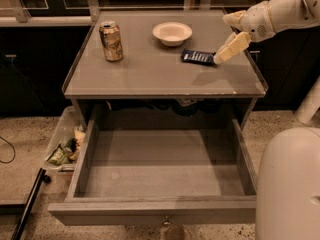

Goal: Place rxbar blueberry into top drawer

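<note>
Speckled floor surrounds a grey cabinet [150, 76] in mid-frame. The top drawer [160, 166] stands pulled out toward the lower edge, with only its bare bottom showing. On the cabinet top, the rxbar blueberry [198, 57] lies flat right of centre, below the white bowl [172, 33]. A tan drink can [111, 41] stands upper left. From the upper right the gripper [221, 39] reaches in with its fingers spread, the lower fingertip at the bar's right end. A clear bin [62, 134] of wrappers sits at the left.

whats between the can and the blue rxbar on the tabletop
In the camera view, only bare tabletop between can and rxbar blueberry; the white bowl sits just behind that line. The gripper hangs at the bar's right end.
</note>
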`<state>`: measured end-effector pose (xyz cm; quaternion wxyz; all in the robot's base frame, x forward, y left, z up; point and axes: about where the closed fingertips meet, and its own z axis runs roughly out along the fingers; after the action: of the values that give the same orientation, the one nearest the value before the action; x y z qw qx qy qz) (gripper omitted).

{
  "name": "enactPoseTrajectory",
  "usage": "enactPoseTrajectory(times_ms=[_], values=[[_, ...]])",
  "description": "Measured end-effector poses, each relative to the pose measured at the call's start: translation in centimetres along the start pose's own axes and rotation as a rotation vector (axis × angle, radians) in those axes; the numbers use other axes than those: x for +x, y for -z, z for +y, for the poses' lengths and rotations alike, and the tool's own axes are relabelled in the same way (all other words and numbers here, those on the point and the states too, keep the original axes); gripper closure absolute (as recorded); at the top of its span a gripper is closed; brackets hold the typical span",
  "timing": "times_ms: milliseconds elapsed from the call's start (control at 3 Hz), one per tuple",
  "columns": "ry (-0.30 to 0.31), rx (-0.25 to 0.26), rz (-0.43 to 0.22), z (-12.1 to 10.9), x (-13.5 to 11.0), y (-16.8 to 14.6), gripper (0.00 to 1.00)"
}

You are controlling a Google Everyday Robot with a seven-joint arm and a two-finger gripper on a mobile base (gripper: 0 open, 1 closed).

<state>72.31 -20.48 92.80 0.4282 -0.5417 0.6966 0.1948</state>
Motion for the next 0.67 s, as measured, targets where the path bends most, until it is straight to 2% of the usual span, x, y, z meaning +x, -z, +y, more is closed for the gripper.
enactPoseTrajectory(times_ms=[333, 667], values=[[-0.113, 0.019, -0.002, -1.0, 0.3, -0.7, 0.00], [-0.173, 0.028, 0.069, -1.5, 0.4, -2.6, 0.00]])
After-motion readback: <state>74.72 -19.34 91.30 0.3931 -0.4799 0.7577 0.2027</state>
